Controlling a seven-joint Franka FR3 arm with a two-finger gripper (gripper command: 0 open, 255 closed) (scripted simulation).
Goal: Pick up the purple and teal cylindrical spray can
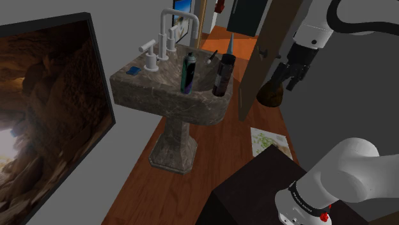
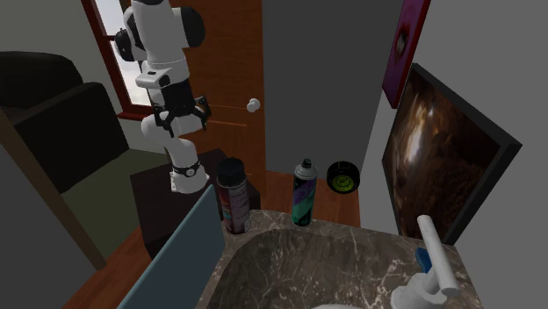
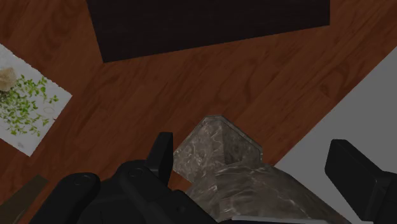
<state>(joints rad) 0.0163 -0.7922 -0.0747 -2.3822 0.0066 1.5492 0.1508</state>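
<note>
Spray can (image 1: pixel 188 73) up on the rim of the marble sink (image 1: pixel 160 102), purple and teal, upright, right at the edge. A dark bottle (image 1: pixel 224 75) stands near it at three o'clock on the same rim, and there is open air past that edge. The claw (image 1: pixel 295 79) hangs high, well apart at three o'clock from the can, just beside the brown door (image 1: pixel 268 45). Its fingers are spread wide, released, gripping nothing; under them are the sink's pedestal (image 3: pixel 219 149) and the wooden floor (image 3: pixel 159 83).

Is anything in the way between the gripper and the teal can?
Yes, a dark can stands on the sink rim beside the teal can, on the side nearer the gripper. From above, the way looks clear.
</note>
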